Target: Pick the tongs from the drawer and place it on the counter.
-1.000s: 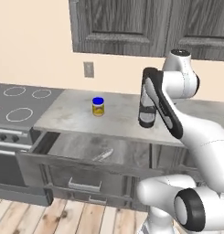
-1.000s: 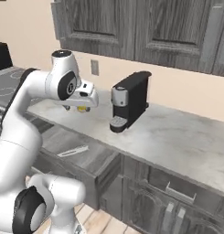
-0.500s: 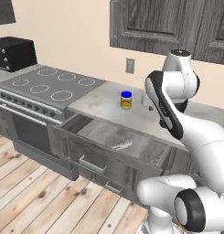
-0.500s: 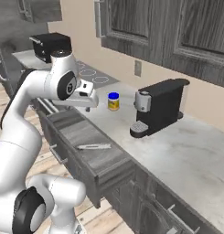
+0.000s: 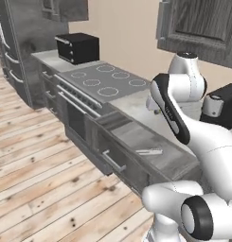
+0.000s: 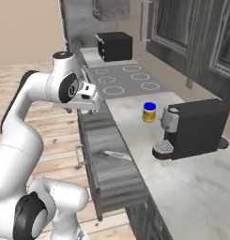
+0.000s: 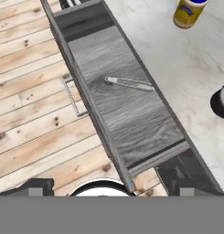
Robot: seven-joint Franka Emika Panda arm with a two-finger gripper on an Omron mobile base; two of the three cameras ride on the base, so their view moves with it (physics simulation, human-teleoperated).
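The tongs are a slim silvery utensil lying flat on the floor of the open dark grey drawer. They lie close to the counter side, and I see them again as the tongs and the tongs. My gripper hangs high above the drawer's end away from the stove, well clear of the tongs. In the hand view its fingertips stand wide apart, open and with nothing between them. The light marbled counter runs along the drawer's far side.
A yellow jar with a blue lid and a black coffee machine stand on the counter. The stovetop and a black box-shaped appliance lie beyond the drawer. The drawer's bar handle juts over the wooden floor.
The whole picture has swung in both base views, so the base has driven or turned. The stove and black appliance now show. The tongs stay in the drawer and the gripper stays above it.
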